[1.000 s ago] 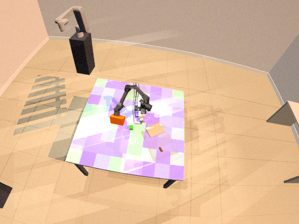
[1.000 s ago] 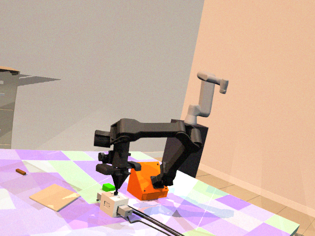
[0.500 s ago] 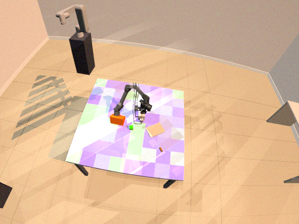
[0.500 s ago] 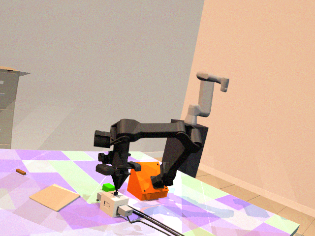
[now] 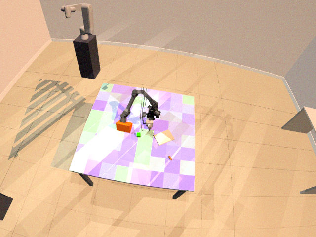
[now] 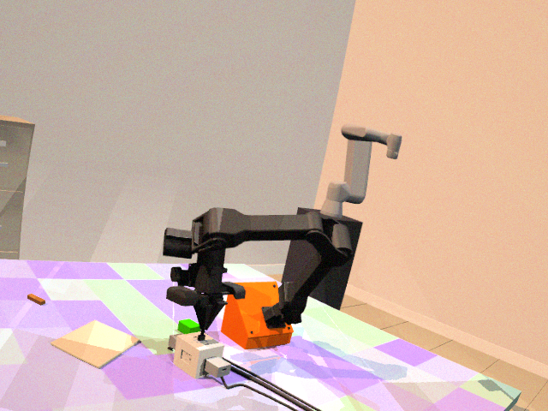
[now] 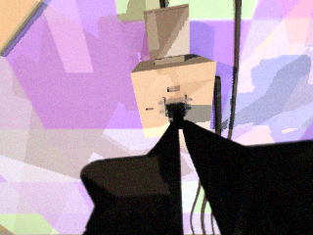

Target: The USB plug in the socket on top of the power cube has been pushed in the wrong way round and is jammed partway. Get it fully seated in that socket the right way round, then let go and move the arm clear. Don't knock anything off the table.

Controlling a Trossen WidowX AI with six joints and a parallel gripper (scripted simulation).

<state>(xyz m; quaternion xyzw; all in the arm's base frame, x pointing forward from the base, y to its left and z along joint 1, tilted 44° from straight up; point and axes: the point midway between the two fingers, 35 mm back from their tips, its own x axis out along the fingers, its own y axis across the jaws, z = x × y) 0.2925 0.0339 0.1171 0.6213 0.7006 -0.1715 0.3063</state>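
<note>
The pale power cube stands on the table with its socket face up. My gripper points straight down over the cube and is shut on the small black USB plug. The plug is upright at the socket in the cube's top. The fingertips are close above that top face. A slot and light metal-coloured edges show beside the plug in the wrist view. How deep the plug sits, and which way round it is, I cannot tell.
Pale adapters stick out of the cube's sides, with black cables trailing away. A green block, an orange wedge, a flat pale board and a small brown stick lie around.
</note>
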